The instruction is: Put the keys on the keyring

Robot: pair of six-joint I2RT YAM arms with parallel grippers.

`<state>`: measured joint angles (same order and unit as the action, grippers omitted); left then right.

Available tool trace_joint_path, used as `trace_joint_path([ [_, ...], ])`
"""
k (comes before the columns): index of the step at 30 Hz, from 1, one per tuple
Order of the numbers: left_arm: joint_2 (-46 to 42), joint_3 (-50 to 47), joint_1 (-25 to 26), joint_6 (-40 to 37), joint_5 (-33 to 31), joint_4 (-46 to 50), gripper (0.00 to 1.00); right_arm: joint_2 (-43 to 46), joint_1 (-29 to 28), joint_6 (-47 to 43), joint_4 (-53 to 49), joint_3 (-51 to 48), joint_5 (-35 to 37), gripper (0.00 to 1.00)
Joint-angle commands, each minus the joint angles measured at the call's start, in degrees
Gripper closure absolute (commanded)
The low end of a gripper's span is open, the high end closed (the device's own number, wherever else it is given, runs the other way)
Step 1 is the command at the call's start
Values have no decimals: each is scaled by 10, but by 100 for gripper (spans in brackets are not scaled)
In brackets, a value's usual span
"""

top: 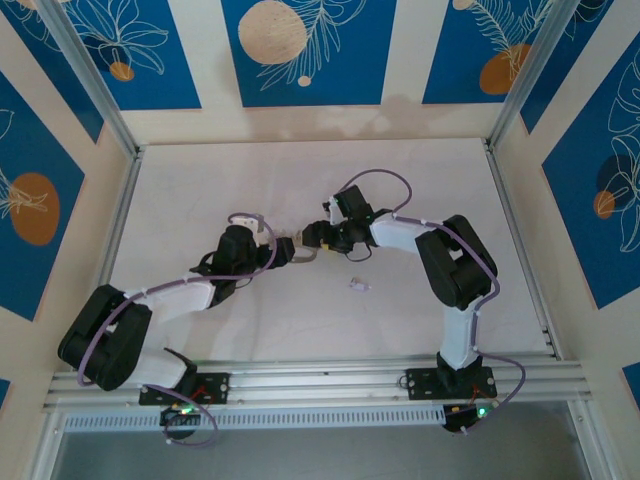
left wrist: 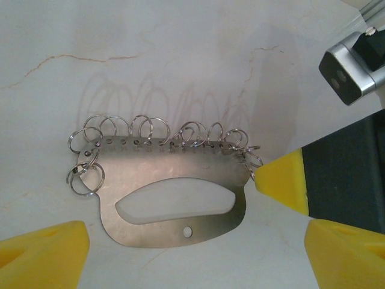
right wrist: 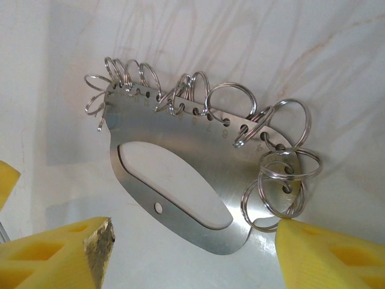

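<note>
Left claw (left wrist: 195, 238): jaws spread wide, gripping nothing; its yellow pads (left wrist: 42, 256) sit either side of the keyring (left wrist: 174, 171), clear of its lower edge.
Right claw (right wrist: 192, 232): jaws also apart; one pad touches the keyring's end beside the hanging rings (right wrist: 280, 186), and the other stands off from the metal.
Keyring: flat silvery plate with a long oval cut-out and a row of small holes along one edge, at mid-bench between the two claws.
Rings: wire split rings threaded through those holes, bunched along the edge, with a few hanging at one corner.
Keys (top: 357, 285): a tiny pale piece lying loose on the bench (top: 200, 180), near the claws but apart from the keyring, on the side toward the arm bases.
Arms: both reach inward, claws meeting tip to tip.
</note>
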<state>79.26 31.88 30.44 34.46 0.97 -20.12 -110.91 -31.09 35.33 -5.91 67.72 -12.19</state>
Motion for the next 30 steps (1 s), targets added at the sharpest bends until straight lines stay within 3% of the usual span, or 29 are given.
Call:
trace_joint_path([
  [1,-10,-1,1,5,-2,-3,8,-14,2,-15,-19,16,4,28],
  [30,-13,-5,0,14,2,-11,8,-28,4,-43,-44,36,17,30],
])
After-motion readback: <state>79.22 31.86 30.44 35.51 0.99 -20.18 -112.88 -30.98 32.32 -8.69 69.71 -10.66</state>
